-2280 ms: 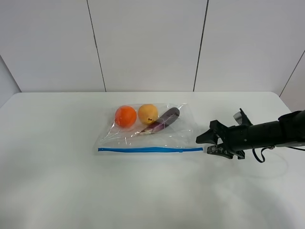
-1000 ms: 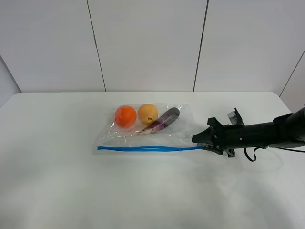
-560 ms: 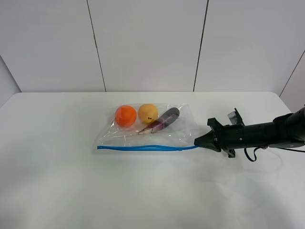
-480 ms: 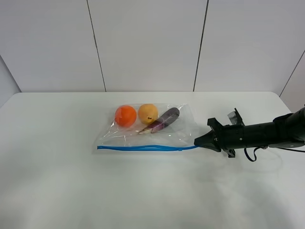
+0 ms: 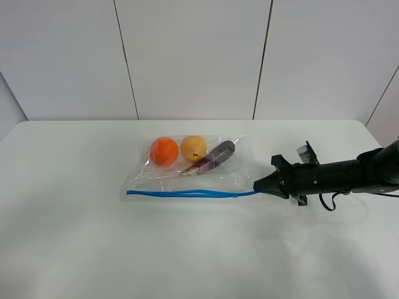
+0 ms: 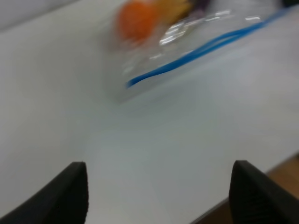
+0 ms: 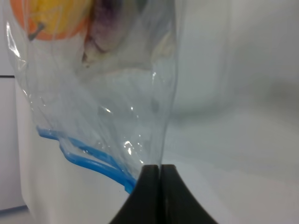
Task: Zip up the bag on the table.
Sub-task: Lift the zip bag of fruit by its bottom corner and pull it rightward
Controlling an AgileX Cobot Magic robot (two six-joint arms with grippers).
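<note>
The clear bag [image 5: 193,174] lies flat on the white table [image 5: 93,249], its blue zipper strip [image 5: 187,193] along the near edge. An orange [image 5: 164,151], a yellow fruit [image 5: 193,148] and a purple eggplant [image 5: 212,157] show through it. My right gripper [image 5: 259,185] is shut on the bag's right end, at the end of the strip. The right wrist view shows the plastic [image 7: 117,102] and the blue strip [image 7: 88,158] running out from the closed tips [image 7: 160,170]. My left gripper [image 6: 159,186] stands open, well short of the blurred bag [image 6: 187,32], and is out of the exterior high view.
White wall panels [image 5: 193,56] stand behind the table's far edge. The right arm [image 5: 349,174] reaches in low from the right side. The table's near edge [image 6: 261,175] shows by the left gripper's finger [image 6: 254,196].
My right gripper slid left to the bag's right end and shut on it. The zipper strip has bowed slightly. The left gripper's state has not changed.
</note>
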